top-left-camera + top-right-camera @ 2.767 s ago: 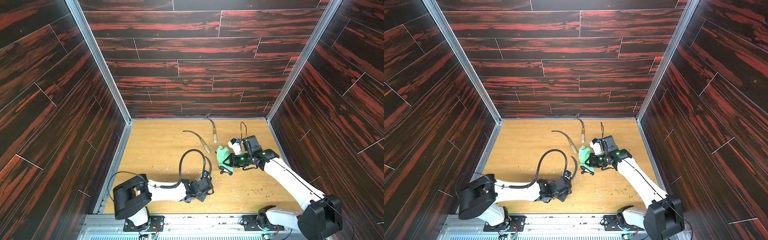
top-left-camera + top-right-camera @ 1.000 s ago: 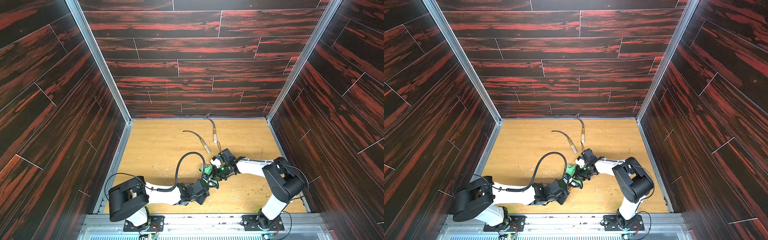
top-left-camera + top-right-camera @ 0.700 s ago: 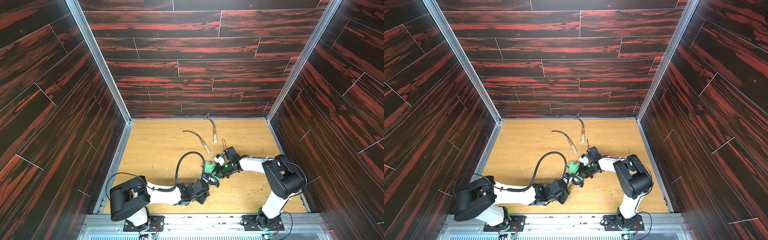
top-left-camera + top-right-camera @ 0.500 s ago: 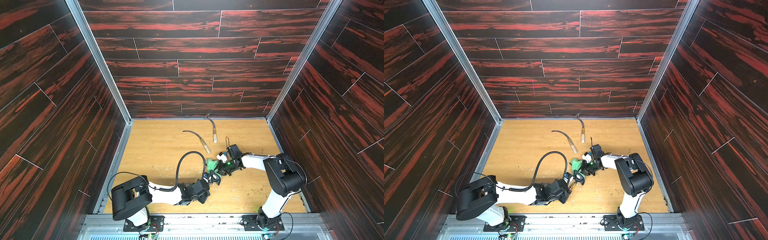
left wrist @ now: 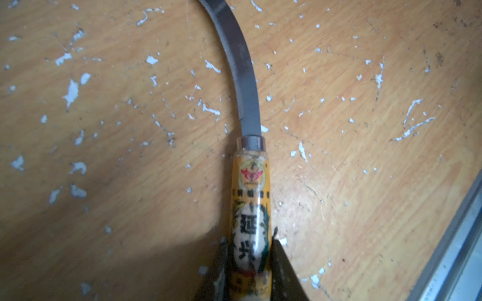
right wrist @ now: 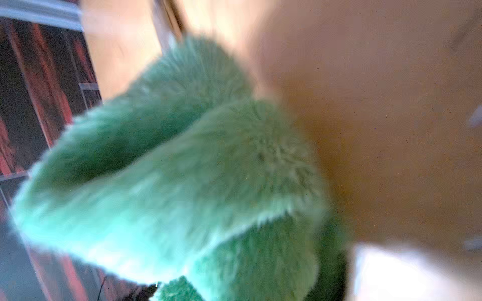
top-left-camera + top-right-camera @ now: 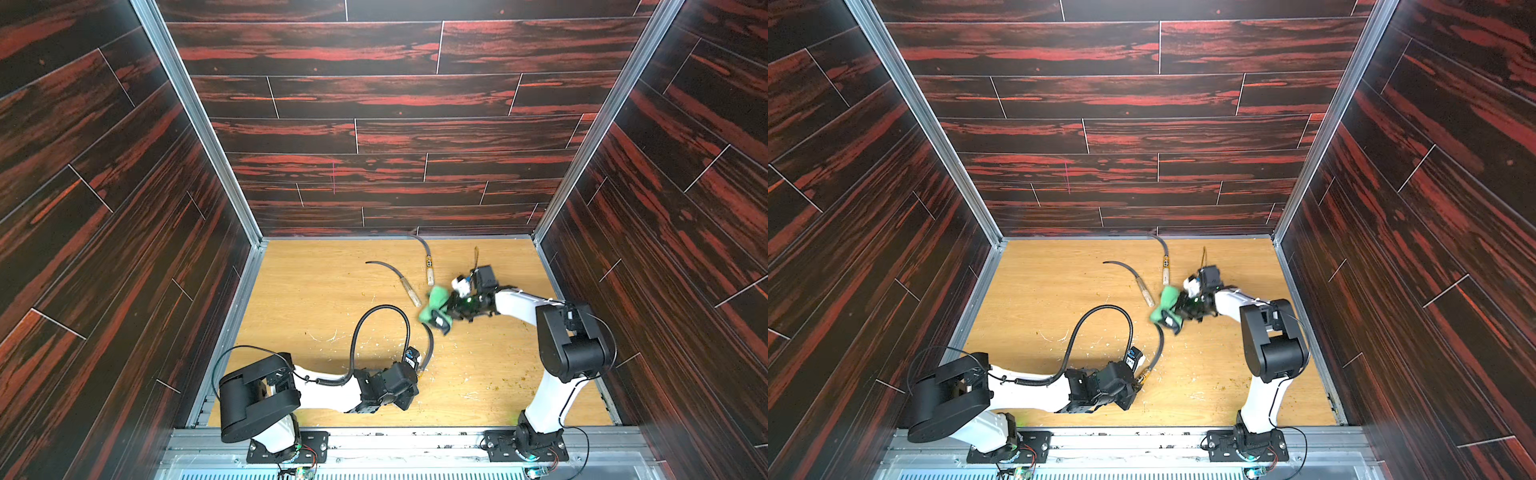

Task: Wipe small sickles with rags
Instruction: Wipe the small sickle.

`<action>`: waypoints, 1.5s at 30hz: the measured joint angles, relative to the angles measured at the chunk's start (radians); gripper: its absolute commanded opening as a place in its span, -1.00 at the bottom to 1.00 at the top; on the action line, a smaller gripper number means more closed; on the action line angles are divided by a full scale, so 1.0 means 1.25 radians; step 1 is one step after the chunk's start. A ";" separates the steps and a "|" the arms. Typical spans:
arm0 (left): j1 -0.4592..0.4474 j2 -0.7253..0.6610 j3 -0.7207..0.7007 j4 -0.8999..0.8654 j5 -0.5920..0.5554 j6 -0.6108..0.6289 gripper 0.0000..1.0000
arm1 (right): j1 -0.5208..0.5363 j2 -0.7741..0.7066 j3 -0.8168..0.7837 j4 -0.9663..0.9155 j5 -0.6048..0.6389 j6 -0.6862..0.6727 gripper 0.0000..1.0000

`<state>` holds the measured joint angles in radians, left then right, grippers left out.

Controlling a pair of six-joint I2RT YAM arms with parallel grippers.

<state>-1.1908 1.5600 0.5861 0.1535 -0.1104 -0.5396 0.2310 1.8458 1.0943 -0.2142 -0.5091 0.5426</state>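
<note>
Left claw (image 5: 249,256) clamped on sickle (image 5: 244,86) handle; right claw (image 7: 449,310) clamped on rag (image 6: 198,166).

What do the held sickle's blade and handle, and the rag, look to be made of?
Blade: likely steel, dull grey, fine serrations along one edge. Handle: perhaps wood, mostly hidden under a glossy yellow printed label, with a shiny metal collar. Rag: soft green plush, perhaps microfibre; long fuzzy pile.

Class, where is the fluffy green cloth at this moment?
In both top views the fluffy green cloth hangs in the right gripper, right of the table's centre, just beside the pale wooden handle of a loose dark-bladed sickle.
</note>
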 measured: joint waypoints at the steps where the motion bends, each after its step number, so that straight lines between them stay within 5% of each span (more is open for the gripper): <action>1: -0.001 -0.001 -0.001 -0.001 0.000 -0.001 -1.00 | -0.004 0.000 0.013 0.004 0.000 -0.001 -1.00; 10: -0.003 -0.003 0.001 -0.009 0.001 -0.003 -1.00 | 0.000 -0.056 0.023 -0.028 -0.045 -0.017 -1.00; 20: -0.005 -0.002 0.007 -0.020 -0.001 -0.008 -1.00 | 0.164 -0.346 -0.254 -0.095 -0.005 0.016 -1.00; 28: -0.006 -0.001 0.011 -0.026 -0.002 -0.011 -1.00 | 0.208 -0.221 -0.341 -0.009 -0.002 0.079 -1.00; 36: -0.003 -0.001 0.009 -0.028 -0.038 -0.041 -1.00 | 0.161 -0.104 -0.272 0.016 -0.101 0.086 -1.00; 45: -0.003 -0.002 0.004 -0.019 -0.038 -0.035 -1.00 | 0.096 -0.036 -0.170 0.038 -0.067 0.086 -1.00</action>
<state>-1.1950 1.5578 0.5907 0.1299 -0.1585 -0.5835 0.3511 1.8011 0.8822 -0.1661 -0.5934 0.6502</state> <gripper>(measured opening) 0.255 0.108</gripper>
